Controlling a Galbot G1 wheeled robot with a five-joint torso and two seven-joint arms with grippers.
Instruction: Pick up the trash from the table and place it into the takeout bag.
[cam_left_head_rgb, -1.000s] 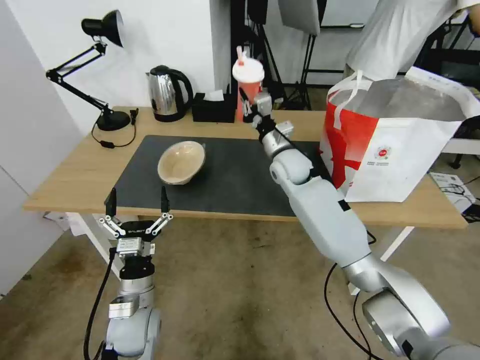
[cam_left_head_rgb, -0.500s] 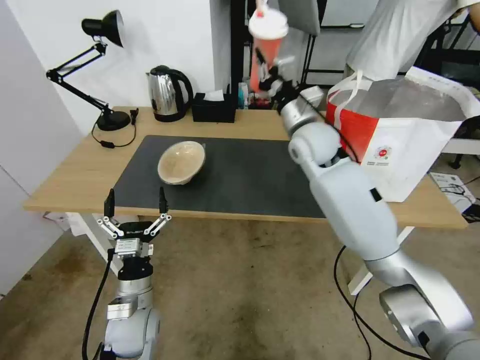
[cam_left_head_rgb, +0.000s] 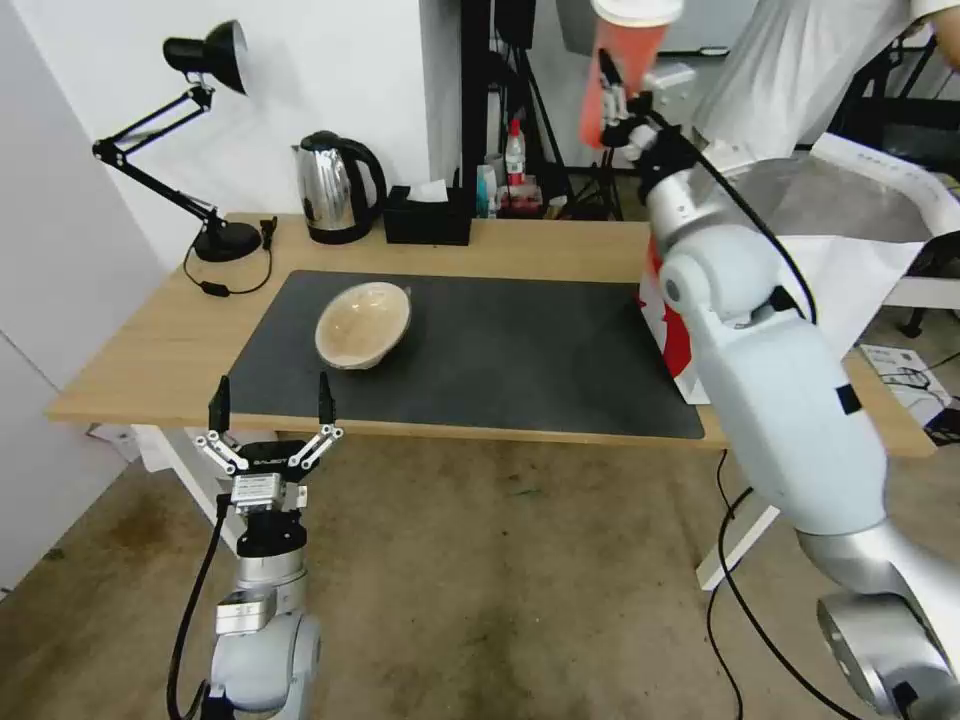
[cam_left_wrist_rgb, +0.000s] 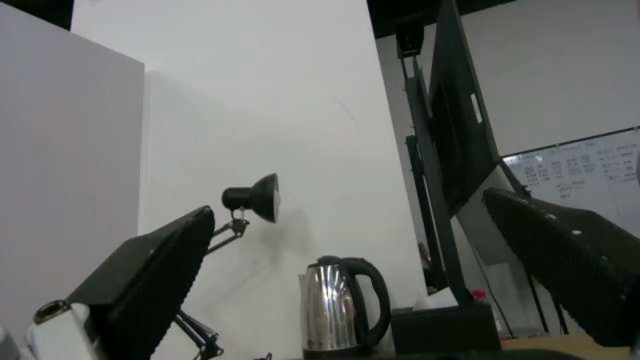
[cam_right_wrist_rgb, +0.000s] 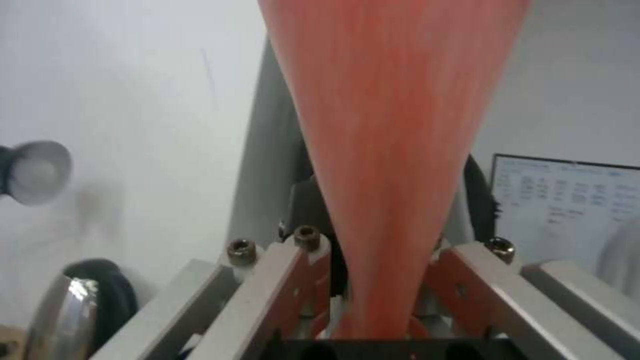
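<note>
I have the right gripper (cam_left_head_rgb: 612, 97) raised high right of centre in the scene, its jaws clamped on the lower part of the red drink cup (cam_left_head_rgb: 618, 70), which stands roughly upright with its white lid at the top edge of the head view. From the right wrist camera the cup (cam_right_wrist_rgb: 393, 140) runs straight up out of the gripper (cam_right_wrist_rgb: 373, 300), pinched between the two metal fingers (cam_right_wrist_rgb: 280, 285) on either side of its narrow base. The cup sits above the far left edge of the takeout bag (cam_left_head_rgb: 850, 240), whose silver-lined mouth opens just right of my forearm; the bag stands on the right end of the tabletop (cam_left_head_rgb: 140, 340), partly hidden by the arm. The beige paper-like bowl (cam_left_head_rgb: 363, 325) lies on the left part of the dark grey mat (cam_left_head_rgb: 500, 350), tilted, well apart from the bag. My left gripper (cam_left_head_rgb: 270, 400) hangs low in front of the near edge of the tabletop, left of centre, jaws spread wide and holding nothing; its wrist camera shows both black pads (cam_left_wrist_rgb: 153, 280) far apart. Along the far edge stand a desk lamp (cam_left_head_rgb: 200, 130), a steel kettle (cam_left_head_rgb: 335, 187) and a black tissue box (cam_left_head_rgb: 428, 215).
</note>
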